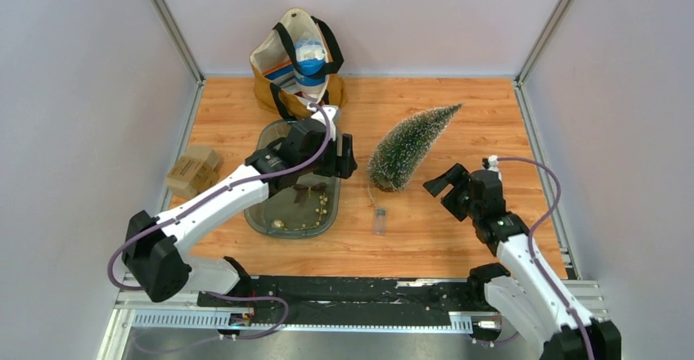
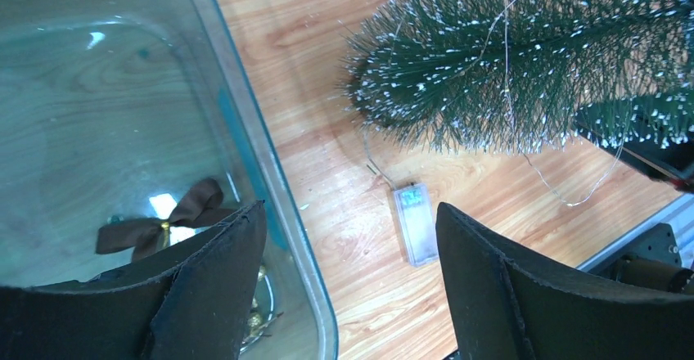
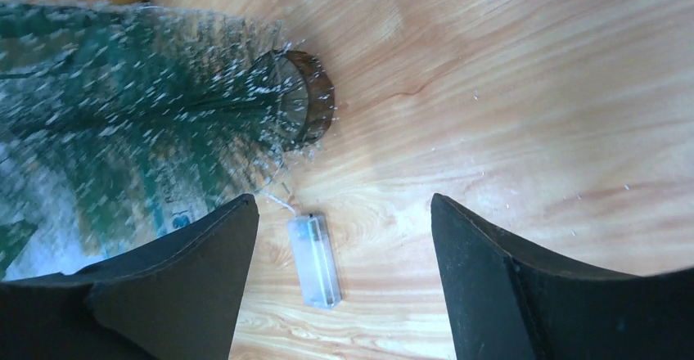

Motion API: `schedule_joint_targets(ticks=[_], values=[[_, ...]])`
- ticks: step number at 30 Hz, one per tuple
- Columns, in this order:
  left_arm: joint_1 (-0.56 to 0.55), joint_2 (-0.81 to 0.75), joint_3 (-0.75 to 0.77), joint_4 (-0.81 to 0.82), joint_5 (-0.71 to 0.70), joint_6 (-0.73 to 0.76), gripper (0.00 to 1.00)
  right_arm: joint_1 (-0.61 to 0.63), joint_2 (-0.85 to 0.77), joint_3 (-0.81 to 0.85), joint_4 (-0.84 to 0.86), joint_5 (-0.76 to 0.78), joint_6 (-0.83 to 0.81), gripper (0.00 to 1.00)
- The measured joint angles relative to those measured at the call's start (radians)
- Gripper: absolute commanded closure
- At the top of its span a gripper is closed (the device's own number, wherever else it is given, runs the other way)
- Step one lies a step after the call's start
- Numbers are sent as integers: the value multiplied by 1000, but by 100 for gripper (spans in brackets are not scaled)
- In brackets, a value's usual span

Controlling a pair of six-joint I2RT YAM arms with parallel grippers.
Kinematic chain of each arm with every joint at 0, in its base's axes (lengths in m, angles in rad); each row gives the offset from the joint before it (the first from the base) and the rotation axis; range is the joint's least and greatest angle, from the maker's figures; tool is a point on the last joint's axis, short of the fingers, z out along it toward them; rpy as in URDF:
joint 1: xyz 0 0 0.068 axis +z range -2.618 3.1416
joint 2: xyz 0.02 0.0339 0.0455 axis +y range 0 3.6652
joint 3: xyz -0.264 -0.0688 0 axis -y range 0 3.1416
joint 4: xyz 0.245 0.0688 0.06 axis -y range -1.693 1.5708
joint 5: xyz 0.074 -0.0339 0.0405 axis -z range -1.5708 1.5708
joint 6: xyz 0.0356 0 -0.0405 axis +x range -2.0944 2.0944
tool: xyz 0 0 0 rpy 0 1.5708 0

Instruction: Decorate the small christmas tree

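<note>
The small frosted green tree [image 1: 409, 149] stands upright mid-table on its round base [image 3: 307, 106]. A thin light wire runs over it to a clear battery box [image 1: 379, 221], which also shows in the left wrist view [image 2: 416, 222] and the right wrist view [image 3: 315, 260]. A glass dish [image 1: 260, 213] holds a brown bow [image 2: 168, 221] and gold beads [image 1: 315, 213]. My left gripper [image 1: 348, 159] is open and empty, over the dish's right rim beside the tree. My right gripper [image 1: 442, 188] is open and empty, right of the tree's base.
A tan tote bag [image 1: 296, 61] with a blue-and-white item inside stands at the back. Small cardboard boxes [image 1: 194, 172] lie at the left edge. Grey walls enclose the table on three sides.
</note>
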Motion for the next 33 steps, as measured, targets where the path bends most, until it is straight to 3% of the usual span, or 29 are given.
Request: schedule_joint_targets(ticks=[8,14,24,33], values=[[39,-129,-48,-62,-66,12,13,-1,-496,-20,-259,98,0,16],[75,-231,-107,-127,-104,14,7,-1,-728,-1,-392,135,-10,15],[171,-396,-184,-228,-113,49,5,-1,-692,165,-478,87,-27,22],[388,-445,-248,-260,-17,79,5,1,-539,242,-526,-20,-50,31]])
